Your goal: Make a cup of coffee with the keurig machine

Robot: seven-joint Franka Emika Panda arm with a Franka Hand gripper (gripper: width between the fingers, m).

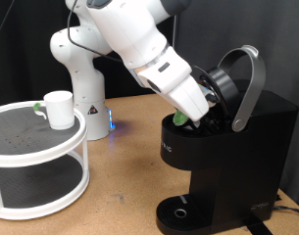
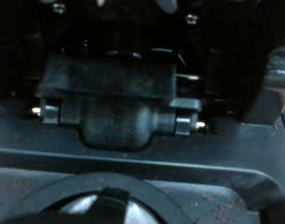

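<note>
1. Nearest the exterior camera, the keurig machine (image 1: 227, 157), a large black boxy coffee maker, stands on the brown wooden table (image 1: 129, 176) at about 4 o'clock in the exterior view. Its round drip base (image 1: 181, 212) sits low at the front with nothing on it.
2. Lid state: the silver-grey arched lid handle (image 1: 249, 88) is raised, which leaves the brew chamber open. This is judged to be why the arm can reach inside.
3. At the chamber mouth, the gripper (image 1: 193, 110) of the white Franka arm (image 1: 139, 44) is angled down into the opening, near 3 o'clock. A small green item (image 1: 178, 119) shows just beside the fingertips; whether it is gripped cannot be told, and the finger spacing is hidden by the machine body.
4. Wrist view: only dark moulded parts of the chamber (image 2: 119, 103) are visible, with a pale blurred ring (image 2: 105, 207) close to the lens. No fingers appear, so this view does not settle the grip either.
5. Farther back, at 9 o'clock, a white round two-tier stand (image 1: 36, 157) carries the cup (image 1: 59, 109), a small plain white cylindrical mug, on its upper shelf, well apart from the machine. A tiny green-topped handle curls from the mug's side.
6. Work status, as judged: the cup is not yet under the spout.
</note>
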